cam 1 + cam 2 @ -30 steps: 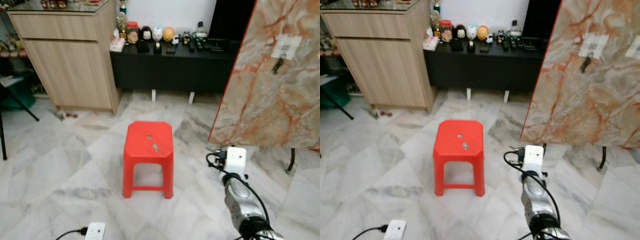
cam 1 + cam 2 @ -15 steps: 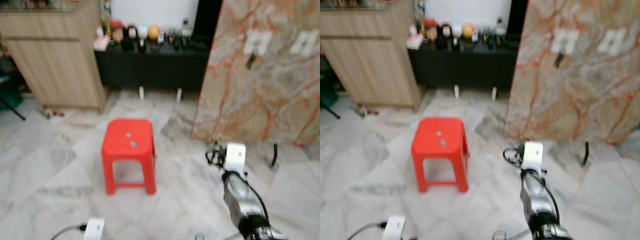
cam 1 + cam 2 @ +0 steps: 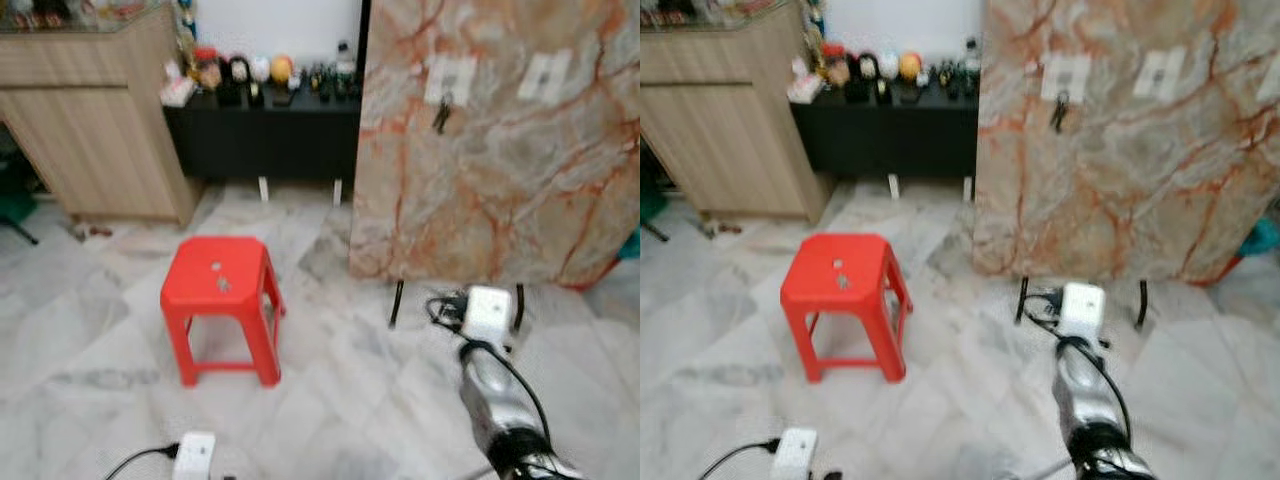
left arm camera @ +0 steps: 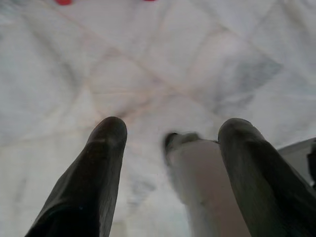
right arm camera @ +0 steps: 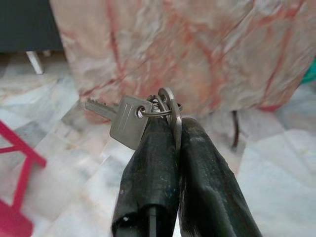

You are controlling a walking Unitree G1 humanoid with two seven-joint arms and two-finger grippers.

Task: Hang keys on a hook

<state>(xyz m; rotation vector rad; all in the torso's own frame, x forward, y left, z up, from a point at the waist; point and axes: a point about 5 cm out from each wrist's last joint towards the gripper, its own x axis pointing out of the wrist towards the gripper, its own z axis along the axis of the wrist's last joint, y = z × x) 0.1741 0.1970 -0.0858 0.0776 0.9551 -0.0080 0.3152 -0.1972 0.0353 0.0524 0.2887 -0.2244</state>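
A set of keys [image 5: 126, 121] on a metal ring [image 5: 165, 106] sticks out from between the fingers of my right gripper [image 5: 170, 123], which is shut on it. My right arm [image 3: 495, 390] reaches forward low at the right, toward a marble-patterned board [image 3: 500, 180]. Three white hook plates [image 3: 450, 78] [image 3: 545, 72] sit high on the board, and a dark key [image 3: 440, 115] hangs from the left one. My left gripper [image 4: 170, 133] is open over the marble floor, with a blurred pale shape between its fingers.
A red plastic stool [image 3: 200, 290] stands on the floor to the left of the board. Behind it are a wooden cabinet [image 3: 90, 120] and a low black sideboard [image 3: 260, 135] with figurines. The board rests on thin black legs [image 3: 396, 303].
The camera has turned to the right, so the board now takes up the middle and right and the stool sits further left. My right arm stays stretched forward with the keys.
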